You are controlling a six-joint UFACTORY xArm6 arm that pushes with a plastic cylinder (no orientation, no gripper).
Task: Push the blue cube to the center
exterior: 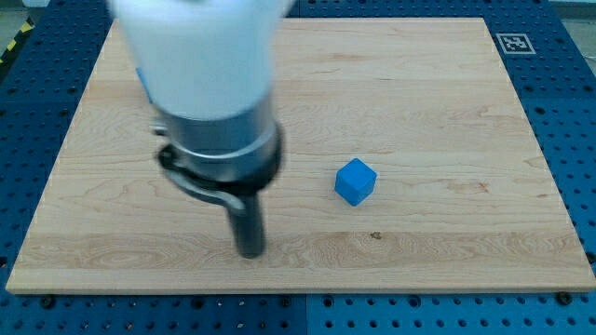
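Nearest the view's bottom, my tip (251,251) rested on the wooden worktop (447,93); this end effector was a bare rod, holding nothing. The blue cube (355,180) lay apart from it, toward the view's right and slightly farther up, a little right of the board's middle. A push leftward seemed called for, so the tip stood on the wrong side.

A robotics lab: a pale wooden worktop (447,112) lies on a blue perforated mounting plate (568,102), a printed fiducial marker (513,43) sits at the board's top right corner, and yellow-black hazard tape (13,45) shows top left
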